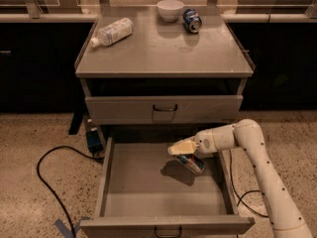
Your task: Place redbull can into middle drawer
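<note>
the white arm's two-fingered hand (pixel 182 152) hangs over the right half of the open drawer, its pale yellowish fingers (pixel 179 147) pointing left and closed on the slim silver-and-blue metal redbull can (pixel 191 163). the redbull can sits tilted just beneath the upper finger, held clear of the drawer floor, and its dark shadow lies on the floor a little to its left. the wide, shallow grey metal middle drawer (pixel 105 178) is pulled fully out toward the camera, its small dark loop handle at the bottom edge. above it the upper grey handled drawer (pixel 163 109) is closed. on the grey desk (pixel 163 53) on top, well apart from the hand, a clear plastic bottle (pixel 112 32) lies on its side at the left, a white bowl (pixel 170 9) stands at the back, and a shorter dark blue can (pixel 191 20) lies just beside it. a black cable (pixel 45 182) curls over the speckled floor at the left
</note>
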Motion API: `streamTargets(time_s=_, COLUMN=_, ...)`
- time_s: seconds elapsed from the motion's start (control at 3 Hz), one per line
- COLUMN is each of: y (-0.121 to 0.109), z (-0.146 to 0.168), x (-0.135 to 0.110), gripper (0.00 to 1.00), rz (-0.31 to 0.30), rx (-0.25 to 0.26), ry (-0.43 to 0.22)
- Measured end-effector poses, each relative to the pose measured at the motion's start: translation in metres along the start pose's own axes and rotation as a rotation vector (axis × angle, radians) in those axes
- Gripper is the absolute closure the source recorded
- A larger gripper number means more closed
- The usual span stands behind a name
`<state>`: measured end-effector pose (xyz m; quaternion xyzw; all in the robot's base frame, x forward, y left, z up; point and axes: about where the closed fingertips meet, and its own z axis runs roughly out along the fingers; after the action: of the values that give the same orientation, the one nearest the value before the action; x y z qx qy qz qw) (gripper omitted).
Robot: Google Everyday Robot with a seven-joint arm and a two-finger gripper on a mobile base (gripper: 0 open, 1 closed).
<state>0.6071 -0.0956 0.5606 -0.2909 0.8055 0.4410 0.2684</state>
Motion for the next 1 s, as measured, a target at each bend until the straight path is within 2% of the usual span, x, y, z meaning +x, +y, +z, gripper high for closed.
streamTargets(time_s=0.33, y=-0.004, z=0.008, x=0.007, gripper=1.00, rz=0.013, rx=-0.007, ry=0.000)
streamTargets(time_s=0.67, y=-0.032, z=0.042, x=0.035, gripper=1.00, rz=0.042, rx=-0.006, ry=0.041)
streamTargets(time_s=1.0, y=-0.061, z=0.074, x=0.056, gripper=1.00, rz=0.045, rx=0.000, ry=0.112)
